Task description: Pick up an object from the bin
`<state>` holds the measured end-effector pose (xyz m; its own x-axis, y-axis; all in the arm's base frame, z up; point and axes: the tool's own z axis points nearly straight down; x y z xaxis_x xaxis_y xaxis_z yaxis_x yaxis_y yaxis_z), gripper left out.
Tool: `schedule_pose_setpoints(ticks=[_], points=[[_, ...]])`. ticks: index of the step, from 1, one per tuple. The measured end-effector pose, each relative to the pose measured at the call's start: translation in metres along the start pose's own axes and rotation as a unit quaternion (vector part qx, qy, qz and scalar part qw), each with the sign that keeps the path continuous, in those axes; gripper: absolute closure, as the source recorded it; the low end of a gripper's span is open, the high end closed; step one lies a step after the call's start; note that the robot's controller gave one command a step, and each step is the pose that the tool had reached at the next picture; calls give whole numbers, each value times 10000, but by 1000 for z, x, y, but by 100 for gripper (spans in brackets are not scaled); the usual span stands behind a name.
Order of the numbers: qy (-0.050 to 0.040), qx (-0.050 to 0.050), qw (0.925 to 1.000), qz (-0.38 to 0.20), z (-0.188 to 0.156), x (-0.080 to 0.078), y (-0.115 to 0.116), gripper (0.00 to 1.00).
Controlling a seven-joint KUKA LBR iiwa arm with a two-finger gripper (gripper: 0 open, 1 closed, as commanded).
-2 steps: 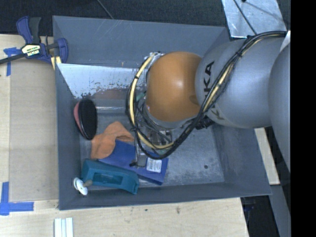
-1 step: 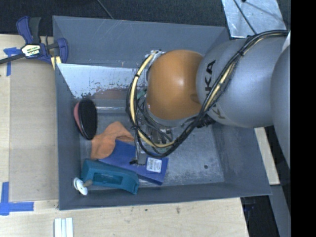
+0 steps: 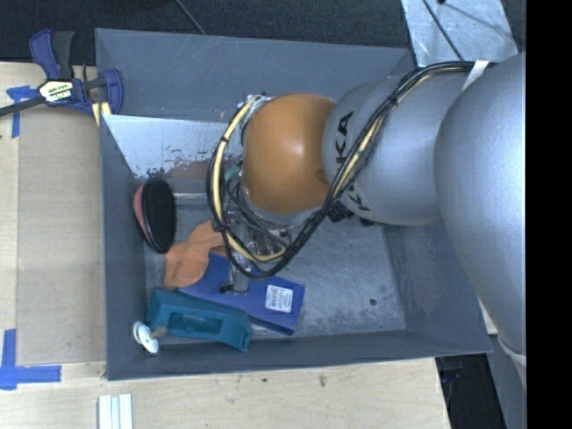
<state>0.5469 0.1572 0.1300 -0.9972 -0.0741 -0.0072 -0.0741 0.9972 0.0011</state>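
Arm point(image 3: 429, 150) w/ orange cover point(image 3: 281, 155) at the wrist comes into the bin point(image 3: 357, 284) from the right. Gripper point(image 3: 237, 282) is low, right over the left part of the blue box point(image 3: 273, 298), which lies flat near the bin's lower edge, approx. mid-way along it. Claw state: can't tell how far open it is, nor whether it has hold of anything (cover & cables point(image 3: 219, 177) hide most of it).

Count: 5 things, 1 of each, all in the bin's left half.
- 1 blue box, white label on its right end.
- 1 teal case point(image 3: 198, 320), along the lower edge twd the lower-left corner, touching the box's lower-left side.
- 1 white round bit point(image 3: 145, 336) at the case's left end, in that corner.
- 1 orange rag point(image 3: 189, 257), crumpled, just above the box's left end, touching it.
- 1 black oval brush point(image 3: 159, 214) w/ red rim, by the left wall, just above the rag.
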Motion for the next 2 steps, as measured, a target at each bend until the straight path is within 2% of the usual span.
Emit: schedule_pose_setpoints(ticks=[1,2], points=[[27,4,9986,-520,34,4,14,0],[-81,-12,9981,-610,44,2,2,100]])
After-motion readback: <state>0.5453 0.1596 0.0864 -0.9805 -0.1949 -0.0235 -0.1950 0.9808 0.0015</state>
